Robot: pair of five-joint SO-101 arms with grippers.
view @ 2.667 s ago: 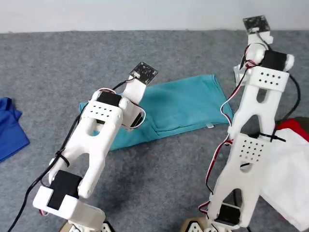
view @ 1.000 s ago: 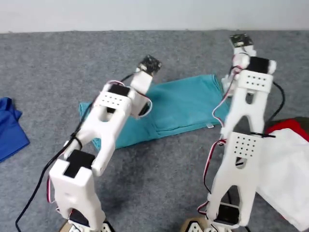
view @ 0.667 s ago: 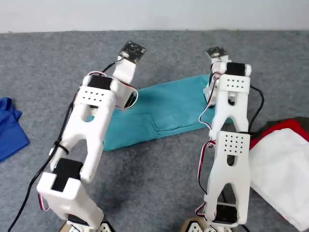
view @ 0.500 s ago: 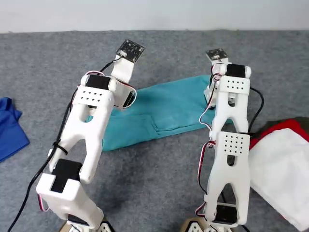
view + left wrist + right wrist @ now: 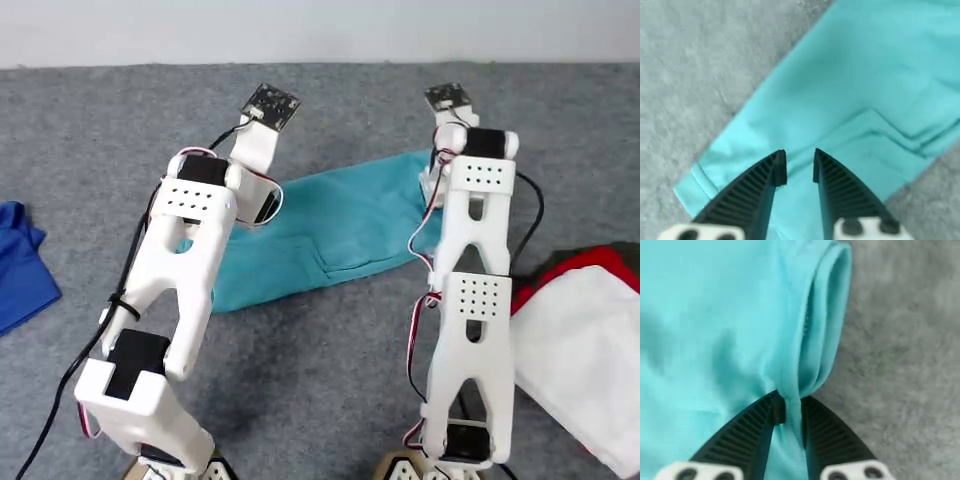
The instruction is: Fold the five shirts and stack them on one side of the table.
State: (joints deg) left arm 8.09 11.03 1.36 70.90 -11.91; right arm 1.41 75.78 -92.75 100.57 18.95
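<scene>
A teal shirt [image 5: 340, 225] lies folded into a long band across the middle of the grey carpeted table [image 5: 330, 380]. In the high view my right gripper [image 5: 432, 190] is at the shirt's right end. The right wrist view shows that gripper [image 5: 788, 412] shut on a raised fold of the teal shirt [image 5: 715, 315], beside a rolled hem. My left gripper [image 5: 262, 200] is over the shirt's left part. From the left wrist view, the left gripper [image 5: 795, 167] stands slightly open just above the flat teal cloth [image 5: 855, 75], with nothing pinched.
A blue shirt [image 5: 18, 265] lies crumpled at the table's left edge. At the right edge a white garment [image 5: 580, 350] lies over a red one [image 5: 590, 262]. Bare carpet runs along the far side and in front of the teal shirt.
Both arms have swung left, the left one farther out and the right one nearer. The right gripper has come down on the shirt's right end. In the last half second the right gripper closed.
</scene>
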